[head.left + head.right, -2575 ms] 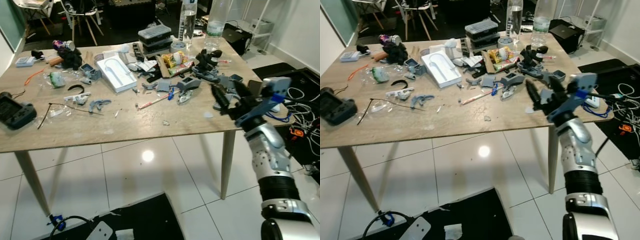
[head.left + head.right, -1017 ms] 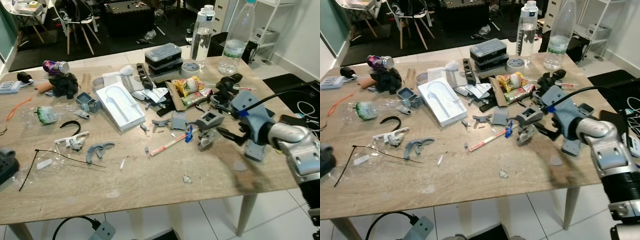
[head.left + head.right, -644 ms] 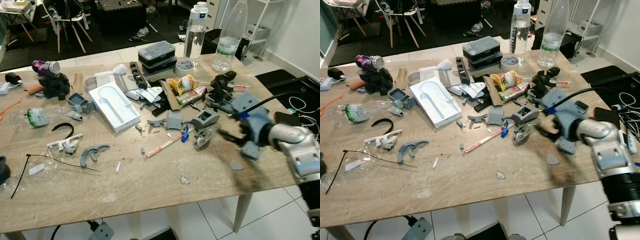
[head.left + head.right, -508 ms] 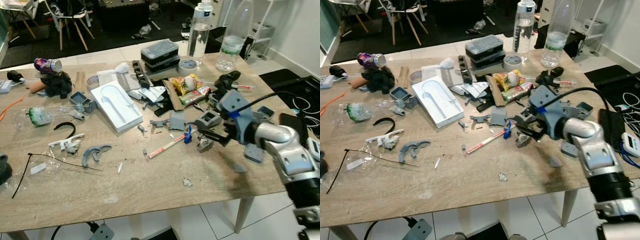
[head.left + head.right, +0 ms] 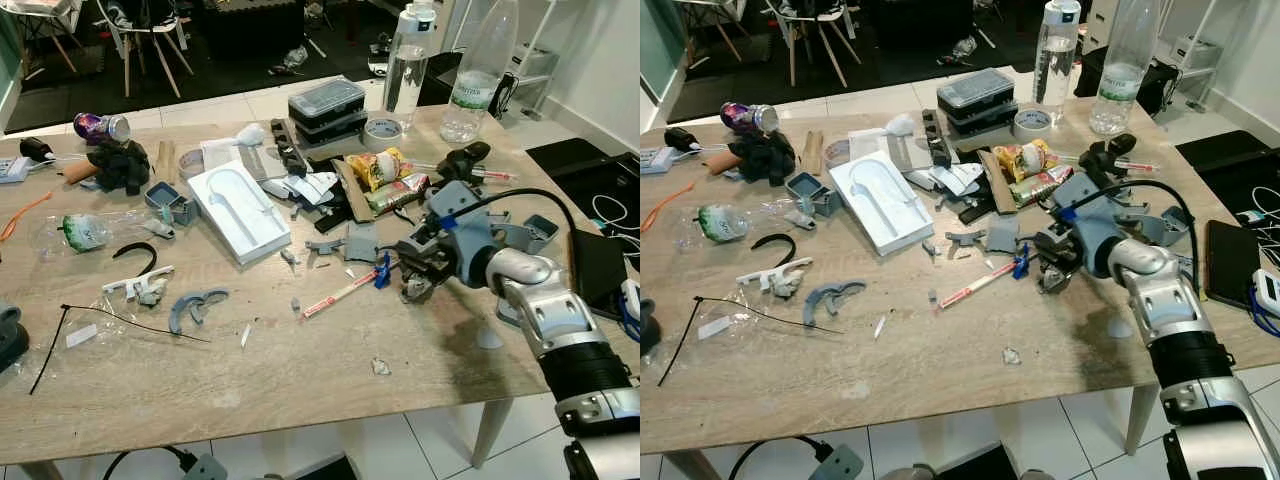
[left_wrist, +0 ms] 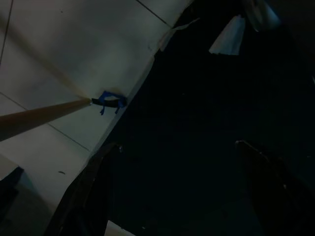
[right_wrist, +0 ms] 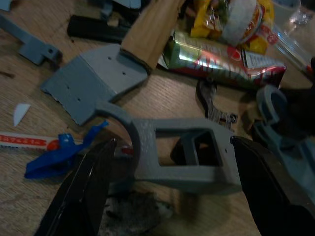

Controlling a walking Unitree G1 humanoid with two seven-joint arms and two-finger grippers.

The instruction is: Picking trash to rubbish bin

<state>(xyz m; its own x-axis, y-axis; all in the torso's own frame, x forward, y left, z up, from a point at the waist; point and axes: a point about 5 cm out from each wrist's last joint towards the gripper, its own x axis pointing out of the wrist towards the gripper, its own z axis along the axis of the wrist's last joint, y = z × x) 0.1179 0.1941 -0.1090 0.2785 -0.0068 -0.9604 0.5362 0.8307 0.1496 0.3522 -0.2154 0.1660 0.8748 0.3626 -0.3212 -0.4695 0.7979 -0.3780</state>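
Right tool (image 7: 170,162) over right side of table (image 5: 300,370), fingers apart, straddling grey plastic bracket (image 7: 182,155), not yet clamped. Left tool (image 6: 172,191) idle near floor, fingers apart. Task early: trash all on table, nothing lifted.

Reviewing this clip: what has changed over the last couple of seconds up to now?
The robot came closer to the table. The right pincer, earlier raised off the table's right edge, reached inward and down to the grey plastic bracket, fingers open either side of it, nothing gripped yet. The clutter, including the white tray and bottles, lies as before. The left arm hangs idle.
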